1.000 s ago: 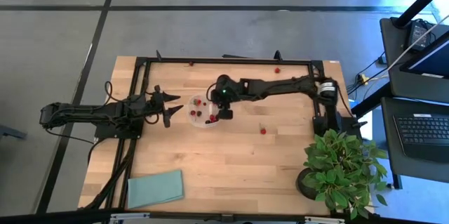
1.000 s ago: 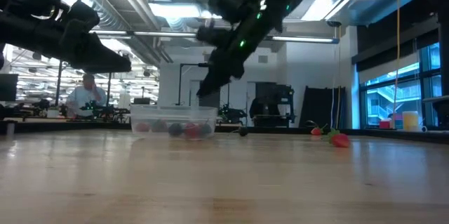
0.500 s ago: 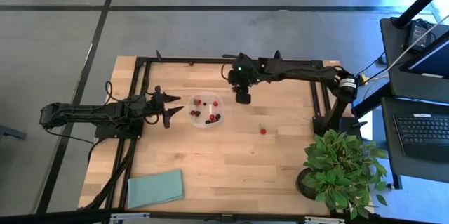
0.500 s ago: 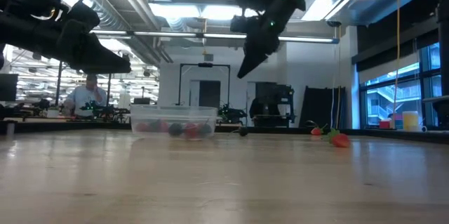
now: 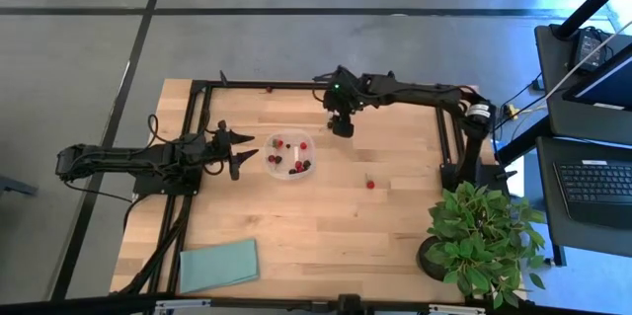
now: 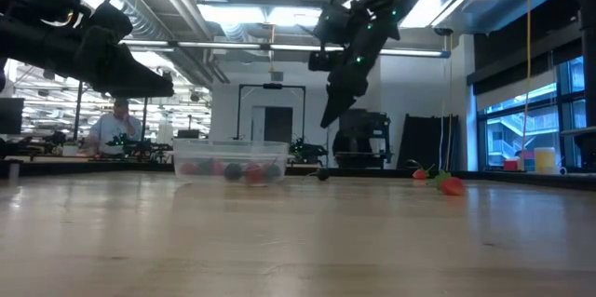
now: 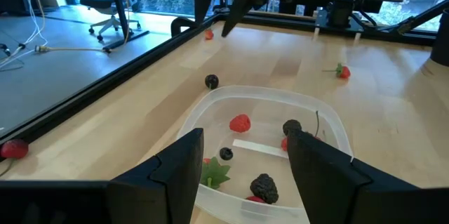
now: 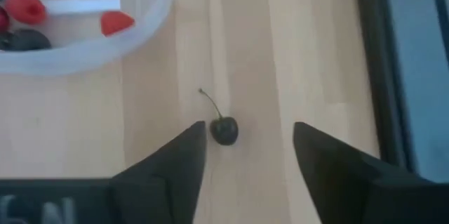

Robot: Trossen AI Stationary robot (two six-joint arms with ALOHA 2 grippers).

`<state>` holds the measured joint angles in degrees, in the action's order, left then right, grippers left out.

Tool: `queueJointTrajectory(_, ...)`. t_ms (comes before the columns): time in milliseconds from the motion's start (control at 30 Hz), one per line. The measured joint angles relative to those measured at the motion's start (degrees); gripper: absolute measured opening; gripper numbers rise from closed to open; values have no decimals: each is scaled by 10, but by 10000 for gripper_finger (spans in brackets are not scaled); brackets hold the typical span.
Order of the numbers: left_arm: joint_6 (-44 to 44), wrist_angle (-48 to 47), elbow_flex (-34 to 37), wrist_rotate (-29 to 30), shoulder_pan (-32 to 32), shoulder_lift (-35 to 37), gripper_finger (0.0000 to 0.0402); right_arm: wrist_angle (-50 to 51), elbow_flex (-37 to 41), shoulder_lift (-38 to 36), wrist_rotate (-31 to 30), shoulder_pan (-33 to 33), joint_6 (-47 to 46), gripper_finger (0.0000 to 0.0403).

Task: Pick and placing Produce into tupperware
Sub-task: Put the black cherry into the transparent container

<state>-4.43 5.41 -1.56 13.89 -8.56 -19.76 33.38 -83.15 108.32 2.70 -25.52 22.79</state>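
Observation:
The clear tupperware point(image 5: 289, 155) sits on the wooden table and holds several red and dark berries point(image 7: 240, 122). My right gripper point(image 5: 342, 129) hangs open, off the table, just beyond the tupperware's far right side. In the right wrist view a dark cherry with a stem point(image 8: 224, 130) lies on the table between the open fingers of the right gripper point(image 8: 249, 131), untouched. My left gripper point(image 5: 242, 154) waits open at the tupperware's left side, above the table. A strawberry point(image 5: 370, 184) lies on the table to the right.
More loose pieces lie about: a red one point(image 7: 209, 34) near the far rail and another point(image 7: 14, 149) right against that rail. A teal cloth point(image 5: 218, 265) lies at the near left, and a potted plant point(image 5: 481, 233) stands at the near right corner.
My right gripper has left its place over the tupperware's right part and swung toward the table's far edge and a little right. It rose on the way, then came down somewhat over the dark cherry. The tupperware has stayed put.

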Motion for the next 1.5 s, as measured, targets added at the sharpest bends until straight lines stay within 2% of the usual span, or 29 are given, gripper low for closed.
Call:
queueJointTrajectory(167,0,0,0,0,0,0,199,-14,0,14,0,-4,-1,273)
queueJointTrajectory(333,0,-4,0,0,0,0,199,-34,0,29,0,-3,0,289)
queueJointTrajectory(900,-1,-3,0,0,0,0,199,-33,0,130,2,-6,3,286)
queueJointTrajectory(1200,0,-3,0,0,0,0,199,-35,-2,143,6,-6,3,285)
queueJointTrajectory(1500,1,-3,0,0,0,0,199,-32,-1,144,4,-6,3,226)
